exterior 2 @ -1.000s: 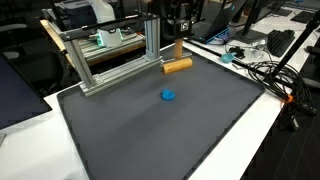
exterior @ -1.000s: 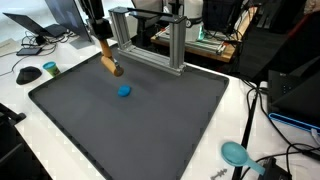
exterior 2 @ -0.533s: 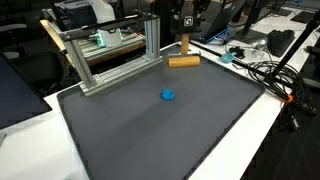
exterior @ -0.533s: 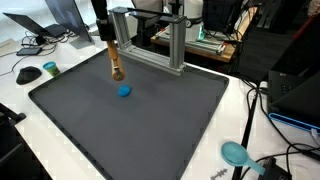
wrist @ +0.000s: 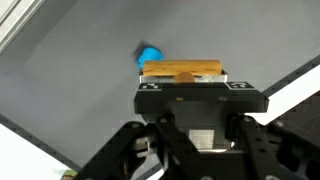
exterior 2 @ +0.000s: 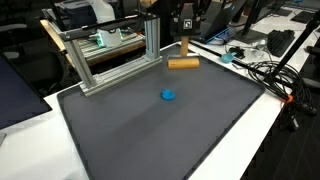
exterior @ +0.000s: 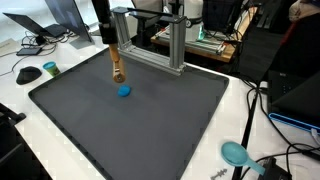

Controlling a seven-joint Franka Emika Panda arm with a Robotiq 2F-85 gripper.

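The jaws are pinched on the slim, pale handle of a wooden dough roller, which hangs head-down. Its head is a smooth, tan cylinder, lying crosswise in an exterior view [exterior 2: 183, 62] and just beyond the black fingers in the wrist view [wrist: 182, 71]. The roller hangs over the back part of a dark grey, matte, rectangular mat [exterior: 150, 125] with rounded corners; the head is clear of the mat. Near it on the mat lies a small, round, bright blue piece [exterior: 124, 91], apart from the head. Behind stands a frame of ribbed aluminium bars [exterior 2: 112, 55]. The mat rests on a glossy white desk [exterior 2: 255, 140].
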